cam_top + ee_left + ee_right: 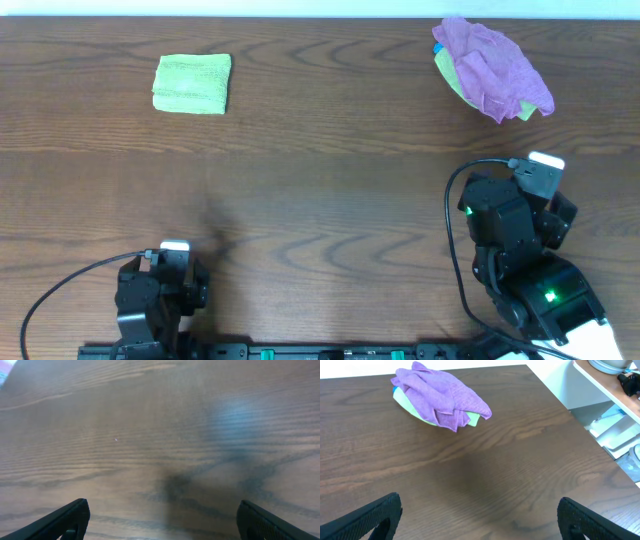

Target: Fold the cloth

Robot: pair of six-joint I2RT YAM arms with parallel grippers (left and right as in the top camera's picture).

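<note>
The lime-green cloth lies folded into a small rectangle on the table at the far left in the overhead view, with nothing touching it. My left gripper is open and empty over bare wood near the front edge, far from the cloth; its arm sits at the front left. My right gripper is open and empty over bare wood; its arm sits at the front right.
A purple cloth bundled with a yellow-green one lies at the far right and also shows in the right wrist view. The table's right edge drops off beside white shelving. Black cables run from both arm bases.
</note>
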